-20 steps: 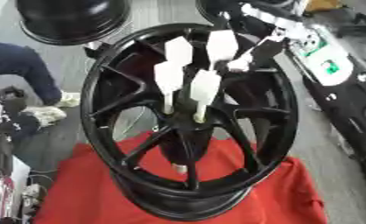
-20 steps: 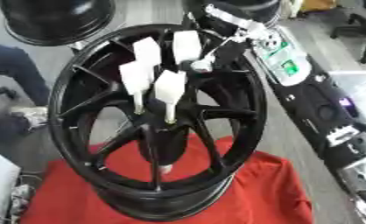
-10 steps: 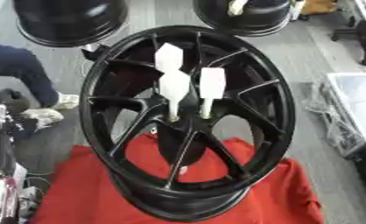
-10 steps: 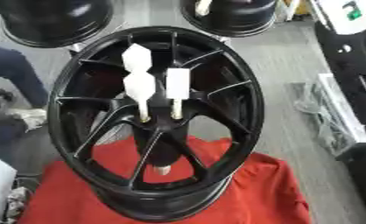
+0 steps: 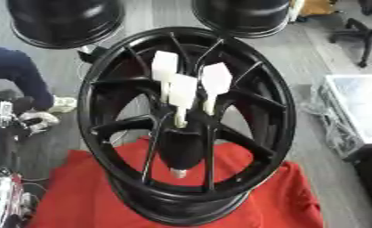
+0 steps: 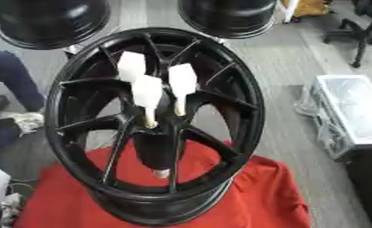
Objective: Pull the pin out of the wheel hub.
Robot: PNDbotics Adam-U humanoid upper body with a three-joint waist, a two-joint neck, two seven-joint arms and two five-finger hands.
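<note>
On one black wheel hub (image 5: 185,129) stand three white pins (image 5: 181,92) (left hand visible at the left edge).

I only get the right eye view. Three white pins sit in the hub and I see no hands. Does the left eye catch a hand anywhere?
Observer: Yes. The left eye view shows the left hand at its left edge; the three white pins stand untouched in the wheel hub.
Operator: What's past my left edge?
Observer: Cabled equipment in the lower left corner, beside the red cloth; your view cuts most of it off.
</note>
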